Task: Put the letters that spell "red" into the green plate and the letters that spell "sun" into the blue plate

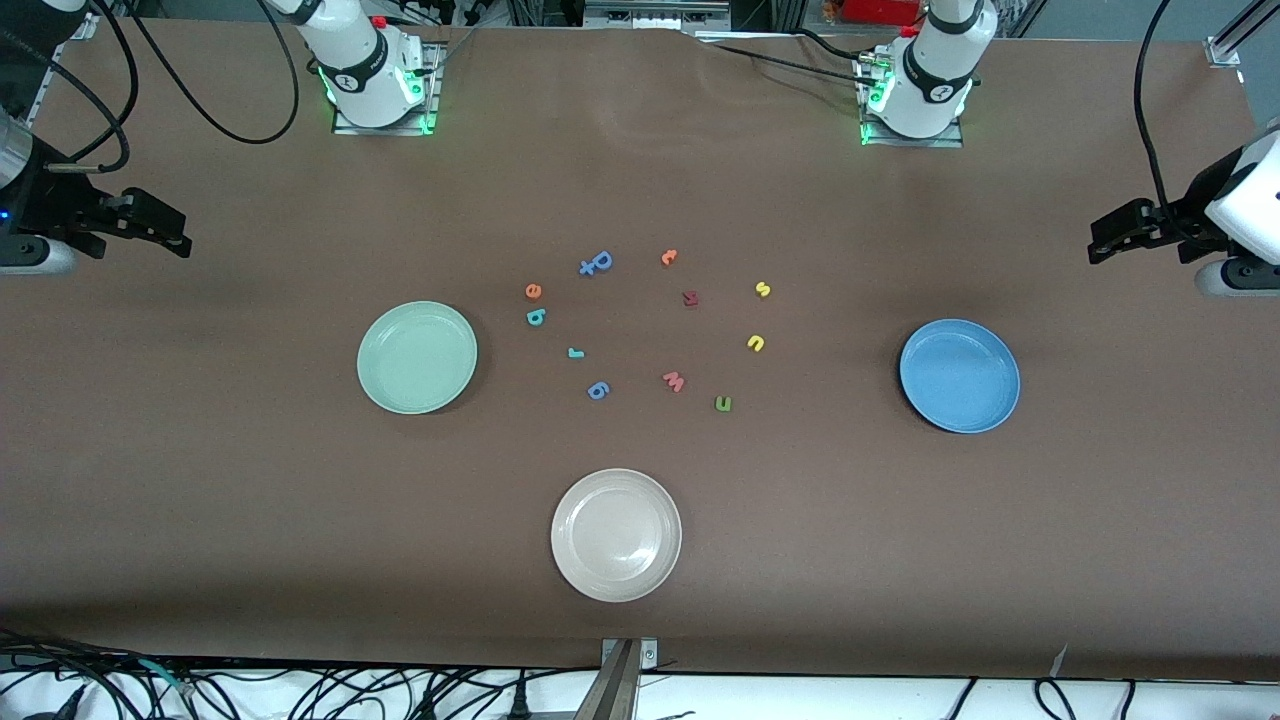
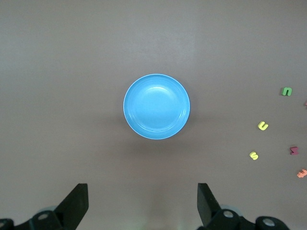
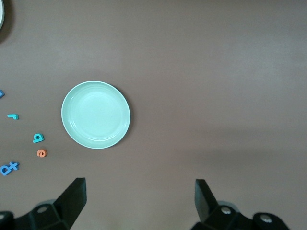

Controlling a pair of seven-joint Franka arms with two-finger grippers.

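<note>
Now | left gripper wide open, empty, over blue plate's end | right gripper likewise, near green plate | letters unsorted between the plates, each arm by its own.

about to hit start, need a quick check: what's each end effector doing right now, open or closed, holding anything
Left end effector: open, holding nothing, over bare table at its own end.
Right end effector: open, holding nothing, over bare table at its own end.

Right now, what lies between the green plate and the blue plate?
In the front view, the scattered foam letters lie on the table between the green plate and the blue plate; both plates are empty.
</note>
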